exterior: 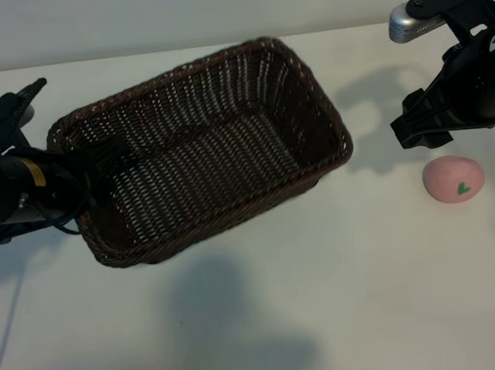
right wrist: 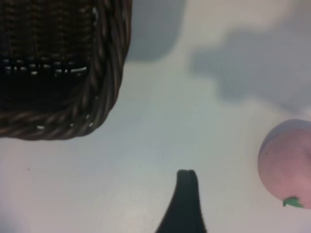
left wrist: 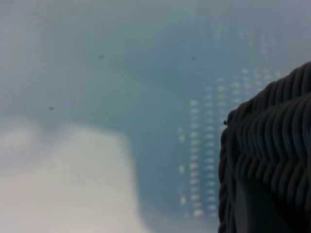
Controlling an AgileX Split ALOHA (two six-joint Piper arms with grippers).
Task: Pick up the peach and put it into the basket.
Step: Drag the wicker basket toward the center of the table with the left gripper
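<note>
- While the left gripper (exterior: 112, 153) sits at the basket's (exterior: 309, 94) near-left end wall, its fingers are narrowed on the rim there, one dark fingertip inside the weave, the other hidden outside.
- From the left wrist view, the wicker corner (left wrist: 272, 145) fills the frame's edge, right up against the camera; a dotted pattern of light through the weave falls on the table (left wrist: 73, 184).
- Over at the other side, the right gripper (exterior: 419, 129) hangs above the table with its fingers closed together, holding nothing.
- Just below and beside it lies the peach (exterior: 454, 178), pink, green leaf mark facing the exterior camera, resting on the table (exterior: 342, 297) and untouched.
- From the right wrist view, one dark fingertip (right wrist: 187, 194) pokes in, the peach (right wrist: 286, 162) off to one side of it, the basket corner (right wrist: 104, 73) farther off.
- Peach and basket are well apart; the peach is outside, near the basket's right end.
- Basket lies slantwise between the two arms, its inside showing only weave.
</note>
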